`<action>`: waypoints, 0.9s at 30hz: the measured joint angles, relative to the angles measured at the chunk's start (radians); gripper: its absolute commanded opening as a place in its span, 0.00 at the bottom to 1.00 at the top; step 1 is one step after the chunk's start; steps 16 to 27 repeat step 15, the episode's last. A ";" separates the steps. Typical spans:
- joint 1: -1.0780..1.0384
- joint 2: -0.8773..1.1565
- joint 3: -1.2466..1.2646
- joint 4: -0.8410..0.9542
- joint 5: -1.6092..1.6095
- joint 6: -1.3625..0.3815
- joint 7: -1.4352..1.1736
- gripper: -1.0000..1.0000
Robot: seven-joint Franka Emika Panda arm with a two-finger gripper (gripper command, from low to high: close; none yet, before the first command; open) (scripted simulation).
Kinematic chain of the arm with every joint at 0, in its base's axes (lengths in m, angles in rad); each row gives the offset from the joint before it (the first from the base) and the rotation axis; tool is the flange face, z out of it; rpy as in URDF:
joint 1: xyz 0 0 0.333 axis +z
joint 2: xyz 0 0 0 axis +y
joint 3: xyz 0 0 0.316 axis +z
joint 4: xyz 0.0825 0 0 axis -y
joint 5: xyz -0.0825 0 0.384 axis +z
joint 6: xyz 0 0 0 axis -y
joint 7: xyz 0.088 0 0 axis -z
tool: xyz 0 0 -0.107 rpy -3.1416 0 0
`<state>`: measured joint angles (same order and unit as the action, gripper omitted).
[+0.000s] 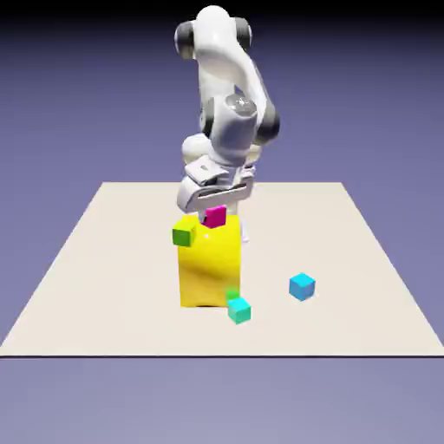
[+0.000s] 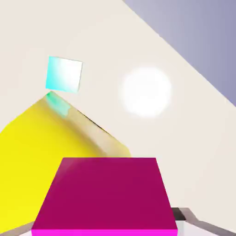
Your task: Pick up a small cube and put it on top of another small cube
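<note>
The small magenta-pink cube (image 1: 215, 216) sits between the fingers of my gripper (image 1: 214, 209), which is shut on it, right at the top of the big yellow block (image 1: 208, 264). Whether it still rests on the block I cannot tell. The small green cube (image 1: 184, 232) sits on the block's top corner toward the exterior view's left, close beside the pink one. In the hand view the pink cube (image 2: 103, 193) fills the lower middle and hides most of the fingers; one grey fingertip (image 2: 184, 215) shows beside it. The green cube is out of the hand view.
A teal cube (image 1: 238, 310) lies on the table against the yellow block's near foot, and peeks over the block's edge (image 2: 57, 101) in the hand view. A light blue cube (image 1: 302, 285) (image 2: 64, 73) stands apart toward the exterior view's right.
</note>
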<state>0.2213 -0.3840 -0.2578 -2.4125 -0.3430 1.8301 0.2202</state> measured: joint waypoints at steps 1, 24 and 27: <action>-0.022 -0.024 -0.005 0.010 -0.007 -0.044 -0.032 0.00; -0.024 -0.013 -0.019 -0.001 -0.001 -0.069 -0.078 1.00; -0.024 -0.013 -0.019 -0.001 -0.001 -0.069 -0.078 1.00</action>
